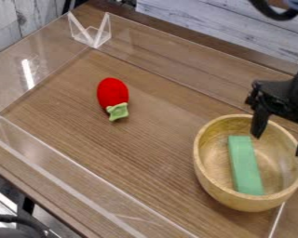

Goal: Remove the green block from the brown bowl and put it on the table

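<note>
The green block [246, 165] lies flat inside the brown bowl [214, 177], running from the far rim toward the near one. The bowl stands on the table [139, 153] at the right, close to the edge. My gripper [278, 124] hangs above the bowl's far right rim, open, with dark fingers [260, 119] spread wide and nothing between them. It is apart from the block, a little above and behind it.
A red strawberry-like toy [112, 95] with green leaves lies at the middle left of the table. Low clear acrylic walls [89, 31] edge the tabletop, with a corner piece at the back left.
</note>
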{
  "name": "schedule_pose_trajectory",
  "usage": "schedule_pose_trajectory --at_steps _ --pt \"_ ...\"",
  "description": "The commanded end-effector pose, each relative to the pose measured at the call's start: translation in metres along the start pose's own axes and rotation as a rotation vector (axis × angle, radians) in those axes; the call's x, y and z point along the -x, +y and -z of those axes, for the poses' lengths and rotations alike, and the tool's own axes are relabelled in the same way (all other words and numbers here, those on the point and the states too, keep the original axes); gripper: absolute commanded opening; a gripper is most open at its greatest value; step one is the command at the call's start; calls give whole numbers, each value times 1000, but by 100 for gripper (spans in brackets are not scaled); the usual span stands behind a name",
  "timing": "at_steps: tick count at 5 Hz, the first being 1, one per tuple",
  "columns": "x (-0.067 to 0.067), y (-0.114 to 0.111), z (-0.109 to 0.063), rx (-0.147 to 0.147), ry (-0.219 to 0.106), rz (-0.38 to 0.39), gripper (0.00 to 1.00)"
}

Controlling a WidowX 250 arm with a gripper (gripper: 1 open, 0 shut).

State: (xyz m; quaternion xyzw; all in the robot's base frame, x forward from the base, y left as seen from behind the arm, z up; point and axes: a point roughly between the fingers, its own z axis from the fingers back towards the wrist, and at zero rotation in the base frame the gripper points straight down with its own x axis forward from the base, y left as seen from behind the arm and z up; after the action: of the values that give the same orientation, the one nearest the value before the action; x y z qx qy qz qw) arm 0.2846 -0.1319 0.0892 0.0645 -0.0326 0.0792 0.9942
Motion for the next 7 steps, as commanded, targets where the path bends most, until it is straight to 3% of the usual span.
schedule_pose_trajectory --at_steps 1,2,4,7 --pt "-4 5 -32 56 -70 -30 100" --pt "4 7 -29 59 -57 -49 100" --pt "-1 11 -45 80 -52 -25 100" --pt "-3 8 -23 101 -36 -63 100"
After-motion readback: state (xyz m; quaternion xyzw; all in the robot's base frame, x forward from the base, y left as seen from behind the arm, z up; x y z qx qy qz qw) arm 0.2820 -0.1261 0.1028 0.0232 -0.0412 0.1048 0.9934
